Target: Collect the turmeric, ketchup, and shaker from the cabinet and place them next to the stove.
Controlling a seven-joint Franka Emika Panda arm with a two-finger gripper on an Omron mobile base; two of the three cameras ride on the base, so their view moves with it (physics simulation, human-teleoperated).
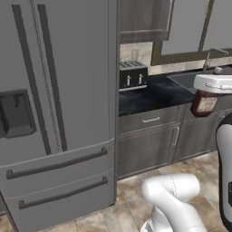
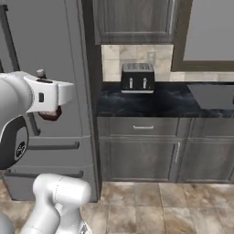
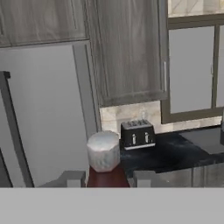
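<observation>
While clamped between the gripper [image 3: 107,178] fingers, the ketchup [image 1: 204,103] (cap up) high above the floor, toaster [image 2: 137,77] beyond.

Dark red-brown ketchup bottle with pale label [image 1: 204,103]: neck hidden behind white hand, cap showing above it in left base view; in right base view mostly hidden, just red base below hand and cap above it. Hand view: lower body cut off. Fingers [image 3: 73,178] cut off low. Black toaster on bench [image 2: 137,77]: two silver levers visible.
</observation>
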